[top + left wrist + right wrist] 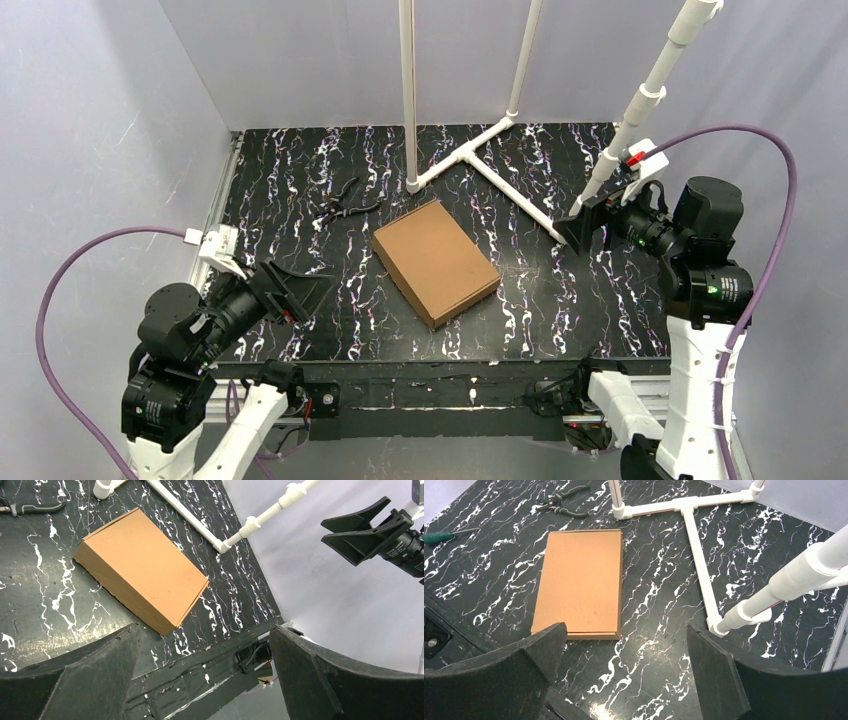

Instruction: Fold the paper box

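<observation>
The paper box [436,261] is a plain brown cardboard mailer, closed and lying flat near the middle of the black marbled table, turned at an angle. It also shows in the left wrist view [142,569] and the right wrist view [580,580]. My left gripper [305,288] hovers at the table's near left, open, nothing between its fingers, well left of the box; in its own view [205,652] the jaws stand wide apart. My right gripper [580,226] sits at the right, open and empty, apart from the box; its own view [624,650] shows wide jaws.
A white PVC pipe frame [480,150] stands behind the box, with uprights and a slanted pipe [645,100] close to the right gripper. Black pliers [342,202] lie at the back left. A green-handled screwdriver [444,536] lies far left in the right wrist view.
</observation>
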Tool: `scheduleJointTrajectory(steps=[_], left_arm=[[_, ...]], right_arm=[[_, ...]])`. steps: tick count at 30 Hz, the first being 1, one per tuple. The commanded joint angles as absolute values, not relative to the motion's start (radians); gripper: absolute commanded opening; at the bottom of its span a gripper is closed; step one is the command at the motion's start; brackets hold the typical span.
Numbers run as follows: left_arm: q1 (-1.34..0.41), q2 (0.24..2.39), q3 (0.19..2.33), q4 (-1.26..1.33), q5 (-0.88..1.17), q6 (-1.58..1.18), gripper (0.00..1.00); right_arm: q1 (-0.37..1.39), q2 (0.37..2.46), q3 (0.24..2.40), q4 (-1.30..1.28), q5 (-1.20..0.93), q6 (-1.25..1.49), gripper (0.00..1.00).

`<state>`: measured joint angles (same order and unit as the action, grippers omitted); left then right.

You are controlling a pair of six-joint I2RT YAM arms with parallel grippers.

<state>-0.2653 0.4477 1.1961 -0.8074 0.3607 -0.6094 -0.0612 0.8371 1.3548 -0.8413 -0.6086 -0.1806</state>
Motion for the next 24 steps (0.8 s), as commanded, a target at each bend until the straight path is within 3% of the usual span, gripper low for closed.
scheduleJointTrajectory(steps=[1, 24], left_arm=[[-0.262, 0.431, 1.205, -0.831, 0.345, -0.584, 0.98], [-0.262, 0.405, 1.146, -0.848, 0.304, -0.516, 0.98]], right_arm=[[-0.078, 0.827, 1.397, -0.811, -0.617, -0.144, 0.98], [-0.124, 0.828, 1.389, -0.786, -0.681, -0.117, 0.98]])
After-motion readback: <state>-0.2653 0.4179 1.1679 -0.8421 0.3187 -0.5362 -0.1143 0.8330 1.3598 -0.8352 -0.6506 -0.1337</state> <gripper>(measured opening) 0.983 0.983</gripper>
